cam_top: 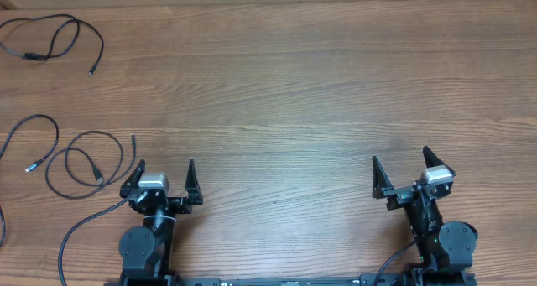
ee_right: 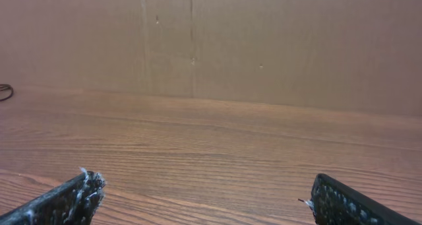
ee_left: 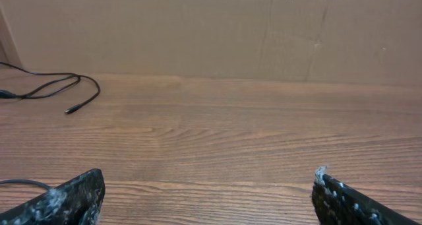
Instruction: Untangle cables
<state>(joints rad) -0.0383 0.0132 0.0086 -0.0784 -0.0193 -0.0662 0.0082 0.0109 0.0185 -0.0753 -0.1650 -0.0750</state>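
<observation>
On the left side of the table [cam_top: 285, 85], the cables lie as three separate strands: a far one [cam_top: 71, 18], a middle one [cam_top: 55, 135] and a near coil [cam_top: 84, 132] that crosses only itself. No strand appears to overlap another, so I judge the untangling largely done; at most, the coil's own loop is left to open. The coil sits just to the left of my left gripper [cam_top: 166, 164], near but not touching it, and the far strand lies well apart. Both the left gripper and the right gripper [cam_top: 401, 156] have jaws spread wide and hold nothing, parked at the near edge.
</observation>
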